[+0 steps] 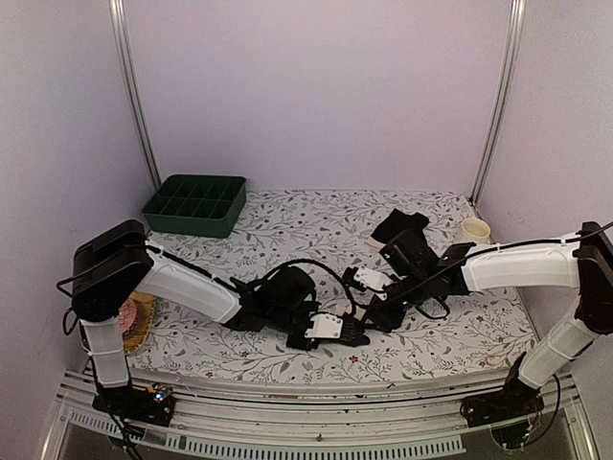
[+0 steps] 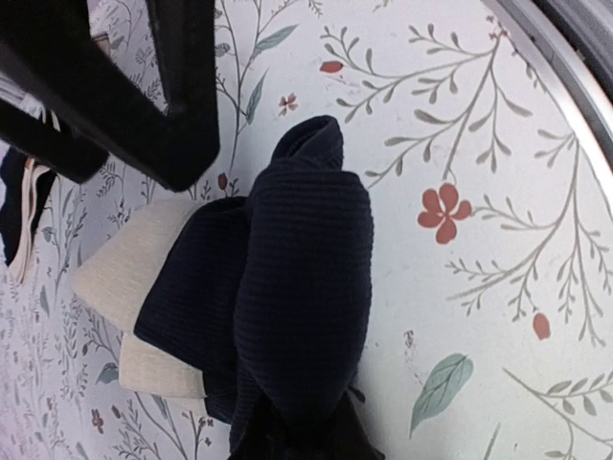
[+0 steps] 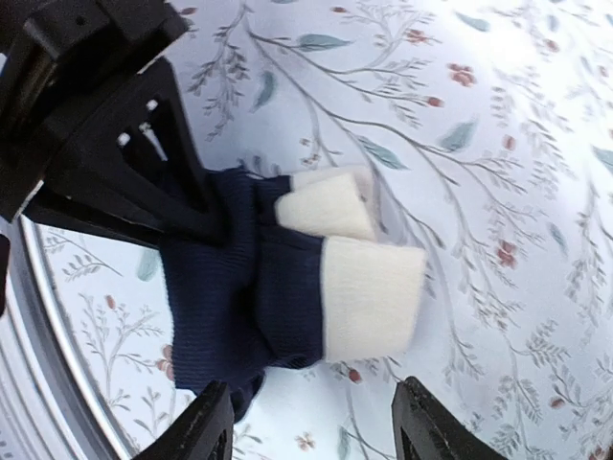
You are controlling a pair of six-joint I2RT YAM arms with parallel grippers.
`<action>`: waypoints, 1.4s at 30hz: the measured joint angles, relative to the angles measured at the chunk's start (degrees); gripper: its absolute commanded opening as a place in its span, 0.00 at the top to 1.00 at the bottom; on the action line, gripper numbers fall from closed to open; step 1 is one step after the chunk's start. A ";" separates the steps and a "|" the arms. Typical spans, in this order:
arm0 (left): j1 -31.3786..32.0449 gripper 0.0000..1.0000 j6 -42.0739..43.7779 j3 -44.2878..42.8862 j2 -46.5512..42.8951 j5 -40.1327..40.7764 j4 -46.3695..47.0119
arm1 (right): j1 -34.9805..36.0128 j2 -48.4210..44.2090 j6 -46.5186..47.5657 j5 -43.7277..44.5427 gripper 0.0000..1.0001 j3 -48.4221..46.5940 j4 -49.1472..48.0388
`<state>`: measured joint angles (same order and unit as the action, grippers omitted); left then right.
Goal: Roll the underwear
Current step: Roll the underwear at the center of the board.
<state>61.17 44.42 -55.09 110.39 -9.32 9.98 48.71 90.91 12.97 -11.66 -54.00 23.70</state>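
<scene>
A dark navy piece of underwear (image 2: 297, 278) with a cream band (image 2: 134, 278) lies bunched on the floral cloth near the table's front edge. My left gripper (image 2: 302, 443) is shut on its dark end; the fabric hides the fingertips. In the right wrist view the same underwear (image 3: 249, 287) shows its folded cream band (image 3: 369, 297) just beyond my right gripper (image 3: 311, 436). That gripper is open, its fingertips (image 3: 206, 431) clear of the fabric. From above, the left gripper (image 1: 356, 334) and right gripper (image 1: 380, 312) meet at centre front. More black underwear (image 1: 402, 227) lies in a heap at the back right.
A dark green compartment tray (image 1: 196, 204) stands at the back left. A pink knitted ball (image 1: 127, 313) sits in a basket at the left edge, behind the left arm. A cream item (image 1: 476, 230) rests at the back right. The metal front rail (image 2: 565, 57) runs close to the garment.
</scene>
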 measured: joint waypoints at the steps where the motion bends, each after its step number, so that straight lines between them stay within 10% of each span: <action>1: -0.39 1.00 -0.94 -1.46 0.70 -1.31 -1.46 | 0.00 -2.38 -0.24 2.78 0.41 2.34 -2.16; 18: -5.40 1.00 -12.57 -25.03 11.43 -15.56 -28.72 | 9.57 -28.61 6.21 33.38 0.36 23.69 -28.65; 42: -8.59 1.00 -14.56 -45.57 22.03 -24.02 -53.02 | 22.75 -2.67 23.12 38.77 0.41 20.06 -29.07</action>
<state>52.58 29.87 -100.66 132.42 -33.34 -43.05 71.46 88.25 36.10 27.11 -33.93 -5.37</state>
